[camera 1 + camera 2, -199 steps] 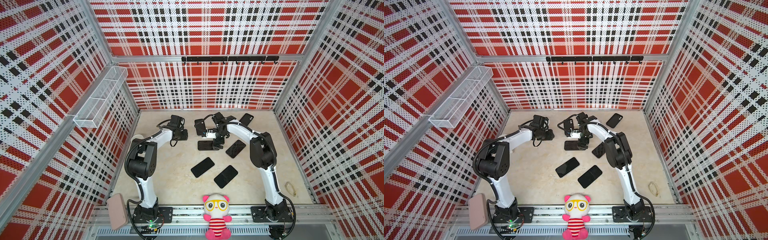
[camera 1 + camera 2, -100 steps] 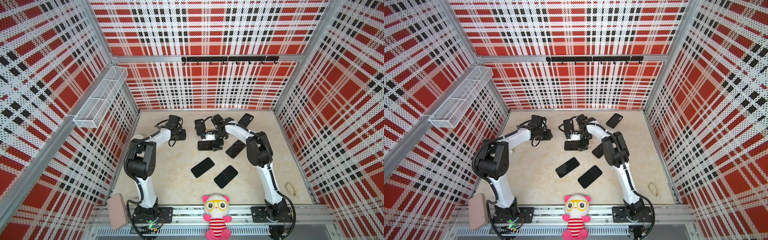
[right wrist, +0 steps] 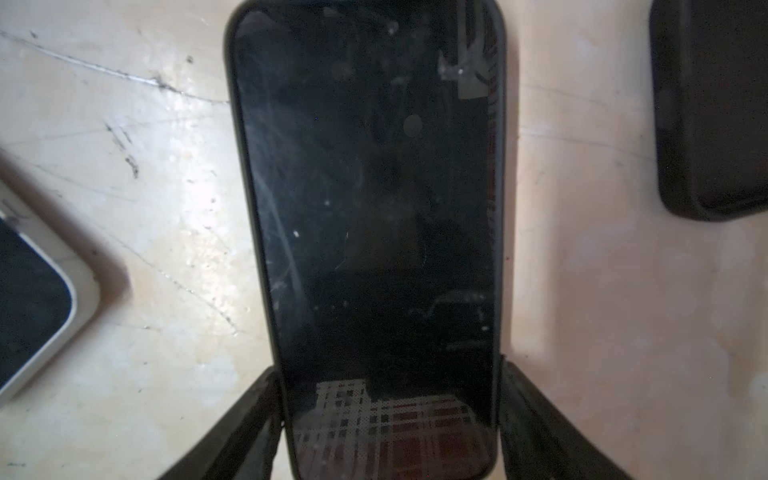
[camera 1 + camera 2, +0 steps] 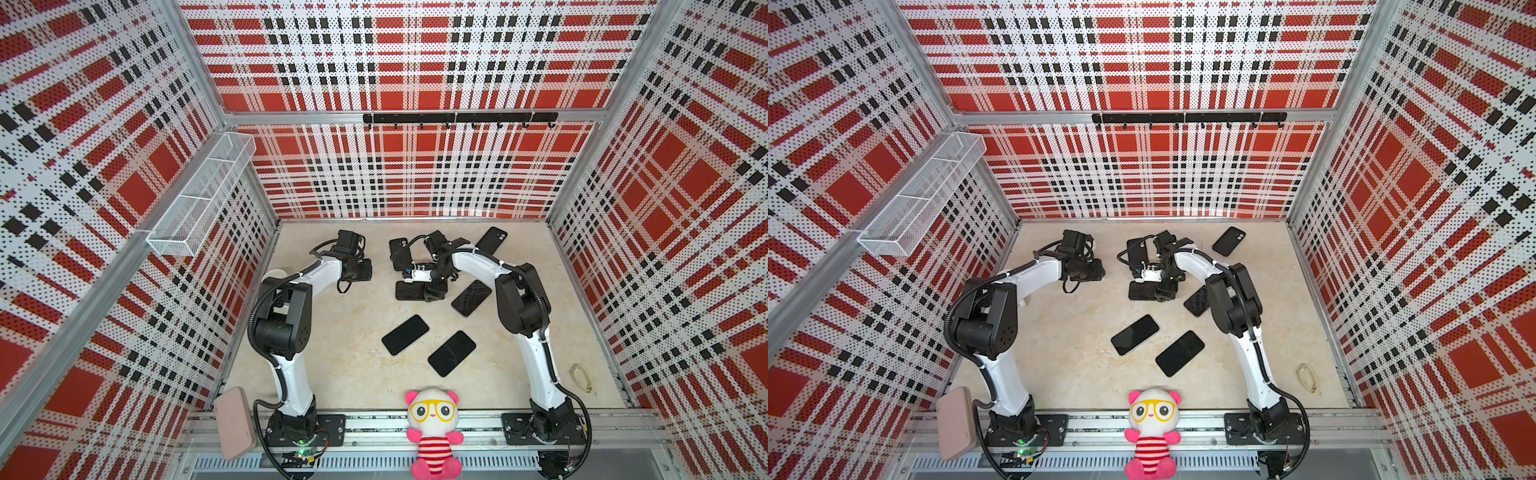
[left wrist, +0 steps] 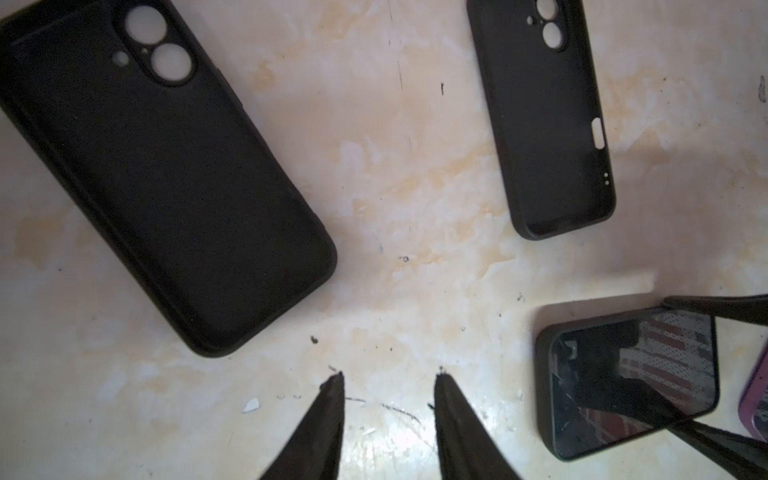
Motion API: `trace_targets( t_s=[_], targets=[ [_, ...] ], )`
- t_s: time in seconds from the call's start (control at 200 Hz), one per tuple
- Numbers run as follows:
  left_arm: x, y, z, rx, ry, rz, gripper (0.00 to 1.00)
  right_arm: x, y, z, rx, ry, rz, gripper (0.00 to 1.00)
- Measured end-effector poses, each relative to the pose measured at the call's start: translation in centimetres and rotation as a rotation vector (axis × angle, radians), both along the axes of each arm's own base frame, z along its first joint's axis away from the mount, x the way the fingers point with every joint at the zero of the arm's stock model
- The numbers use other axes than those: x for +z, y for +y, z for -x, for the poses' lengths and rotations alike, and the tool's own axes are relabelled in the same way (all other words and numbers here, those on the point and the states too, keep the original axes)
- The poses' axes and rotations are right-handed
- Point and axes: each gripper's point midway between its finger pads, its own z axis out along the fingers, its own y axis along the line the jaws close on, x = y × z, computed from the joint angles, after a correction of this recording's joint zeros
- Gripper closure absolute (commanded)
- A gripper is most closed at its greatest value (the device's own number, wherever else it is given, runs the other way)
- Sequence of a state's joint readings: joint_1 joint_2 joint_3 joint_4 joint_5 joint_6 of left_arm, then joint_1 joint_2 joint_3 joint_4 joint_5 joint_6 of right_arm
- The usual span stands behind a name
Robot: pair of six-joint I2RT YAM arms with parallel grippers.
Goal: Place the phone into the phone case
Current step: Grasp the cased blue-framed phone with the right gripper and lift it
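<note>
**Right gripper clamped on cased phone; left gripper open over bare tabletop**

Right gripper (image 3: 388, 415): fingers (image 3: 249, 424) lie against both long edges of the phone (image 3: 370, 208) at one short end, so it grips the phone across its width; phone flat on the tabletop (image 3: 166, 332), screen up, glass reflecting the plaid wall; a black rim runs all round the glass, so the phone sits inside the phone case (image 5: 543, 395).

In both top views the phone (image 4: 409, 290) lies mid-tabletop towards the far side, long axis running left to right; the right gripper (image 4: 434, 291) is on its right end.

Left gripper (image 5: 390, 376): fingers apart with nothing between them, above bare tabletop; left of the phone and clear of it.

Surroundings: empty case (image 5: 166, 174) and second empty case (image 5: 548, 120) lie open side up beyond the left gripper, apart from each other and from the phone; three bare phones lie screen up nearer the arm bases, one (image 4: 471, 298) just right of the right gripper, two (image 4: 405, 334) (image 4: 451, 353) side by side, near of the held phone; plush toy (image 4: 433, 428) at the near edge.
</note>
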State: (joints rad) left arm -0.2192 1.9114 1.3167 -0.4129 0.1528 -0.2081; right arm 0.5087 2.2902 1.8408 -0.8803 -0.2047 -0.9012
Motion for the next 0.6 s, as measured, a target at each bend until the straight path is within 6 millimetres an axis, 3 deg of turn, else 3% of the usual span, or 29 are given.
trace_targets(
  t_s=[0.286,0.601],
  targets=[
    [0.1,0.0,0.0,0.0,-0.002,0.0,0.6,0.7,-1.0,0.9,-0.113,-0.01,-0.007,0.35],
    [0.5,0.0,0.0,-0.001,-0.011,0.002,0.6,4.3,-3.3,0.8,-0.338,-0.081,-0.083,0.38]
  ],
)
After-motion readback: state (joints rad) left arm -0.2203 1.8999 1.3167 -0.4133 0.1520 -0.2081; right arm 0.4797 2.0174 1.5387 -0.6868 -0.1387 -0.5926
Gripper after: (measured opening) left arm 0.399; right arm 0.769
